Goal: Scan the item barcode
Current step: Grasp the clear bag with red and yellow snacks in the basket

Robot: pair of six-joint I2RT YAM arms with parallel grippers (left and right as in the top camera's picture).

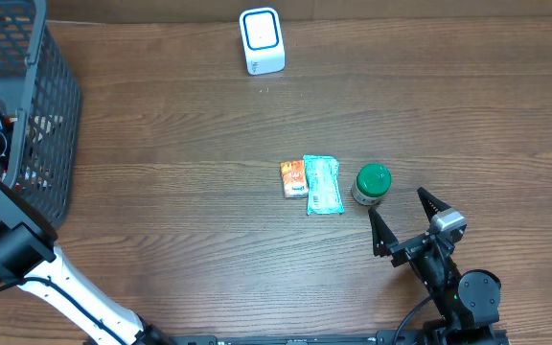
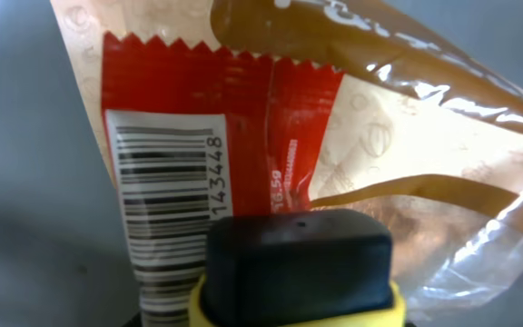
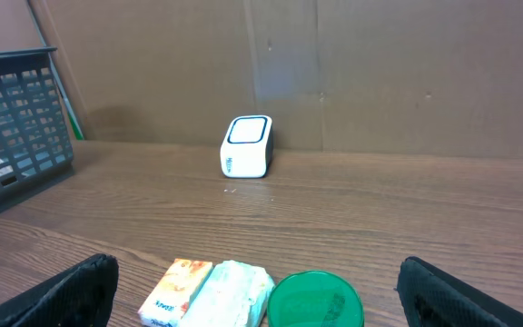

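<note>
Blocking lower barcode [image 2: 162, 182], left fingers [image 2: 300, 263] pinch black-topped yellow item.

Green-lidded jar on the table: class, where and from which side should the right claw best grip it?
Grip the green-lidded jar across its round lid, probably from above, as it stands upright. Put the right claw with fingers near and far, since the teal packet lies close on its left.

A brown wooden table [image 1: 161, 144] with dark grain fills the overhead view. At its 12 o'clock edge stands a plain brown cardboard wall [image 3: 407, 73] with one vertical seam. The light is soft and even.
</note>
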